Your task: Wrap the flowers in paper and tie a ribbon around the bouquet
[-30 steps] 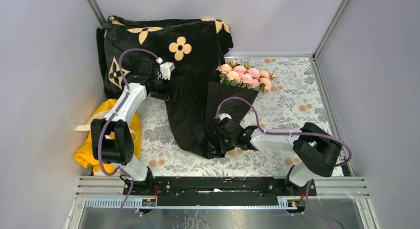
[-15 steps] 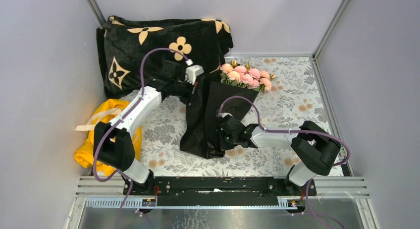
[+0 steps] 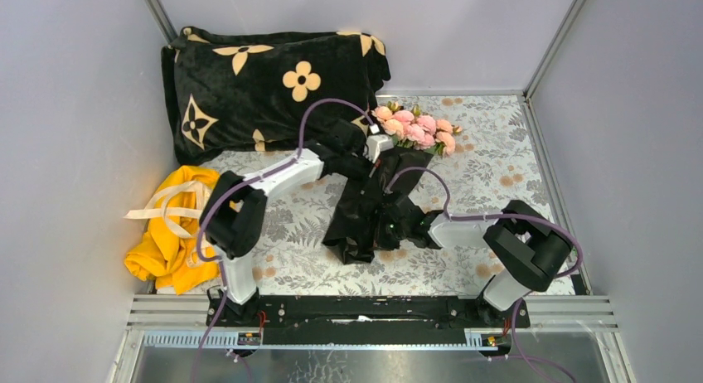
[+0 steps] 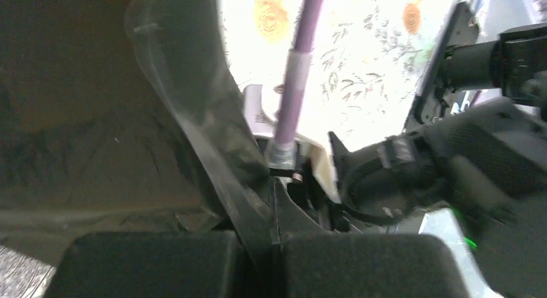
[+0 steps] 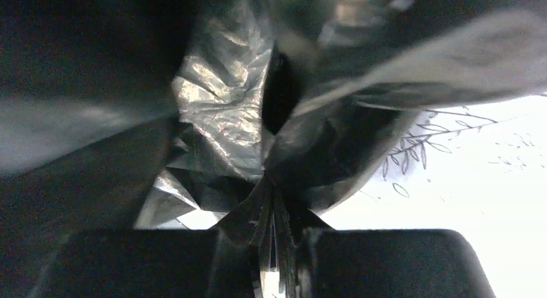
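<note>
At the near end of the paper (image 3: 358, 221), the right arm (image 3: 464, 231) has its jaws closed narrow on a gathered, pleated fold of the sheet; its wrist view shows crinkled black layers pinched between the pads. The paper lies as a bunched, narrow bundle on the patterned surface (image 3: 497, 167), running away from the arms. About midway along the paper the left arm (image 3: 282, 174) reaches across, its jaws shut tight on a thin edge of the sheet, short of the flowers (image 3: 414, 128). The pink heads stick out beyond the paper's far end. Left of the paper and well apart from it, the ribbon (image 3: 166, 202) lies on a yellow cloth (image 3: 170, 250). Beyond the paper's far left sits a black blanket (image 3: 249, 84).

The wrap looks gathered but not tied. The risks, as I judge them:
- Both arms grip the same thin sheet, so pulling apart could tear it.
- Fetching the ribbon needs one arm to let go, and the crinkly paper may spring open.
- The right arm's purple cable (image 3: 423, 177) arches over the paper and could snag it.
- Tilting the bundle could let the stems slide out.
</note>
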Controlling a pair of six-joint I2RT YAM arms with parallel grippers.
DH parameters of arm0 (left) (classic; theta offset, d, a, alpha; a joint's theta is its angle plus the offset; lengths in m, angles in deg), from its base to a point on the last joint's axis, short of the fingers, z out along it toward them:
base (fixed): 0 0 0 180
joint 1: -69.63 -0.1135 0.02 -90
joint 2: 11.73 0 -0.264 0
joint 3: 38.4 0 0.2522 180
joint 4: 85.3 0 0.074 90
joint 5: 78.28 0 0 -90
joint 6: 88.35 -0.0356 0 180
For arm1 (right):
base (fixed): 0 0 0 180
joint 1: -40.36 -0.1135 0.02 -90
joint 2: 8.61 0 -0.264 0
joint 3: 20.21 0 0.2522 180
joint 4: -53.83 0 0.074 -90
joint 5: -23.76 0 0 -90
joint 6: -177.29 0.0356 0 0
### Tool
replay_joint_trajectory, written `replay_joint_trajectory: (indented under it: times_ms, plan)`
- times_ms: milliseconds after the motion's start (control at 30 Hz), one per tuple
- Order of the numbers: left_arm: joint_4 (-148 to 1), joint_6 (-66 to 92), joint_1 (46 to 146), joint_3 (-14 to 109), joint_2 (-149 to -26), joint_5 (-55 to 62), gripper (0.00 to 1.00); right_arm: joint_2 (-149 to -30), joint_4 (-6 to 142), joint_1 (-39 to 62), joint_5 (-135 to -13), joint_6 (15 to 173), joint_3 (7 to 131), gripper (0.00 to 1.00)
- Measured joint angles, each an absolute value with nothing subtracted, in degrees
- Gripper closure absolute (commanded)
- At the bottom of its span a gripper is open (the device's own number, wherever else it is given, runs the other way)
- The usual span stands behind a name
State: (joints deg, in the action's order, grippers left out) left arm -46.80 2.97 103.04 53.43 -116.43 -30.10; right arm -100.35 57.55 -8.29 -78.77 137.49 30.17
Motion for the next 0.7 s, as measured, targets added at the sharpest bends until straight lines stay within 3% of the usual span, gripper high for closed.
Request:
replay_joint_trajectory:
  times_ms: [300, 567, 700]
  plan:
    - [-49.6, 3.3, 105.2, 54.5, -129.7, -25.5, 1.0, -91.7, 60.9, -8.0, -71.3, 143.9, 27.6, 0.9]
    - [-51.2, 3.5, 105.2, 54.2, -130.2, -24.6, 1.0, -77.3, 77.3, -7.4, -60.8, 146.1, 27.9, 0.79]
    - [-51.6, 3.5, 105.3, 54.0, -130.2, -24.5, 1.0, -76.2, 81.3, 1.6, -61.5, 139.8, 29.7, 0.8]
